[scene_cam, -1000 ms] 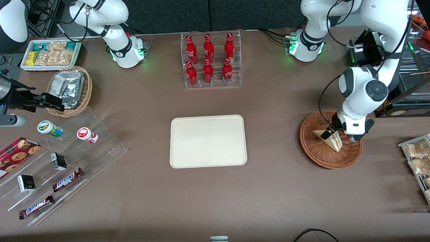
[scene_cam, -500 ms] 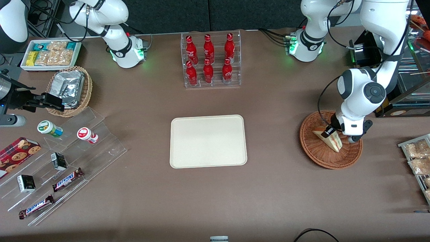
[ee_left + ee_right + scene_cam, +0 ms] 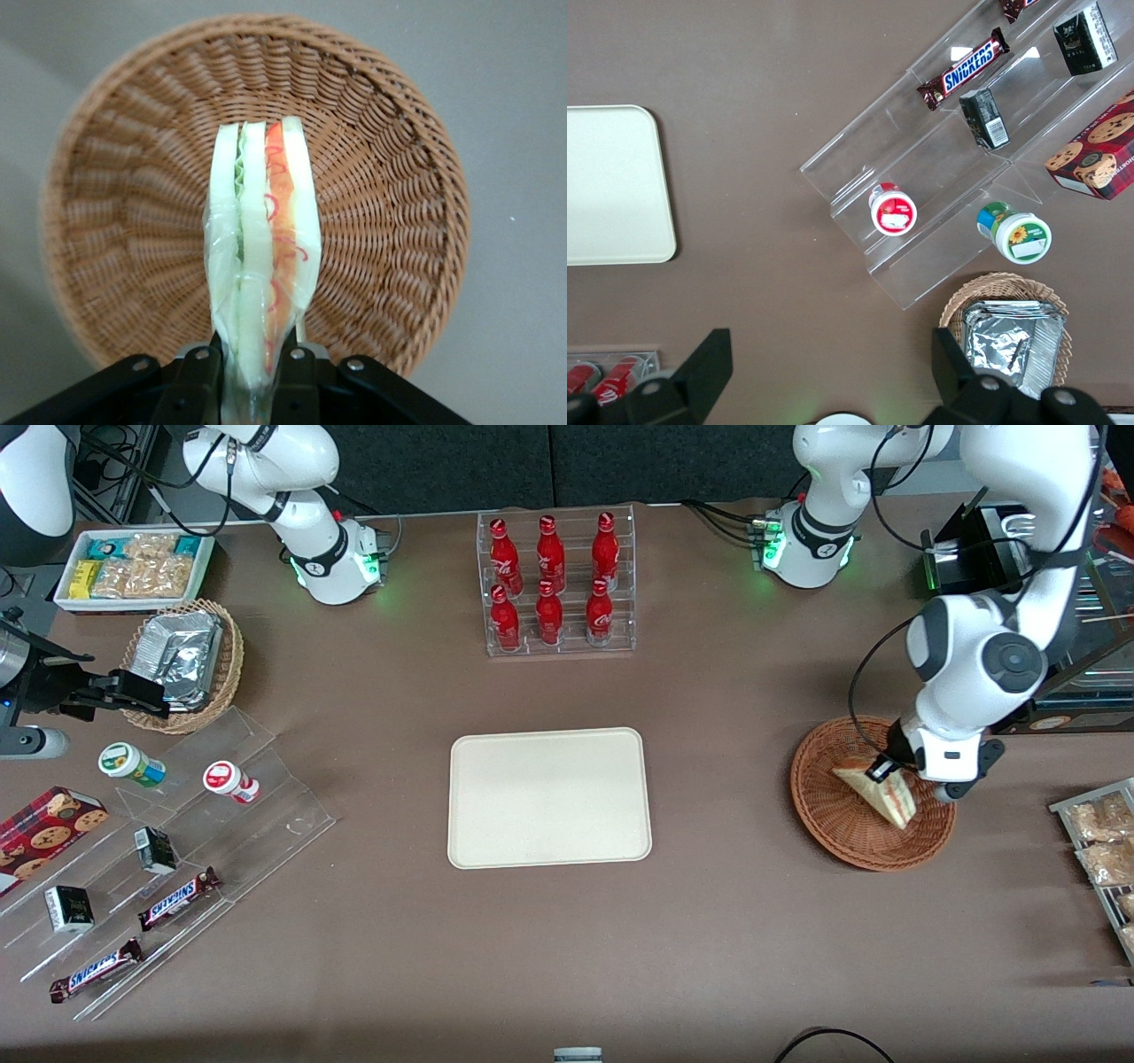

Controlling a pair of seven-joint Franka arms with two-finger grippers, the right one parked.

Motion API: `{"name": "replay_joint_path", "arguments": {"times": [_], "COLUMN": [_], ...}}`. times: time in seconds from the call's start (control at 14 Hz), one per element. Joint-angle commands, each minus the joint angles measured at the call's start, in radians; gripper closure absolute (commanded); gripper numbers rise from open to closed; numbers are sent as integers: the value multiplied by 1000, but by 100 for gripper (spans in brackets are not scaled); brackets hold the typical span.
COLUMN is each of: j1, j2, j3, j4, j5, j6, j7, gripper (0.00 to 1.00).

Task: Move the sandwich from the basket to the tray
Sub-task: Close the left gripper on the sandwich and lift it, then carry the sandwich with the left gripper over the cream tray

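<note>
The sandwich, a plastic-wrapped wedge of pale bread with red and green filling, is pinched at its narrow end between my gripper's black fingers. It hangs over the middle of the round reddish-brown basket. From the front, the gripper holds the sandwich over the basket toward the working arm's end of the table. The cream tray lies flat at the table's middle with nothing on it; one end of the tray also shows in the right wrist view.
A clear rack of red bottles stands farther from the front camera than the tray. Toward the parked arm's end are an acrylic stand with snacks, a tan foil-packet basket and a white snack box. Bagged snacks lie beside the reddish-brown basket.
The wrist and gripper have shifted a little toward the working arm's end of the table, and the sandwich has shifted with them. Everything else is still.
</note>
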Motion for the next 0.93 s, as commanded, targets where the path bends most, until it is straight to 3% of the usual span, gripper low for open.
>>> {"name": "replay_joint_path", "arguments": {"times": [0.0,0.43,0.86], "j1": [-6,-9,-10], "j2": [-34,-5,113], "j3": [-47,-266,-481], "j4": [139,331,422], "j5": [21,23,24], "j6": [-209,-422,-387], "j7": [-13,19,-50], "gripper": [84,85,87]}}
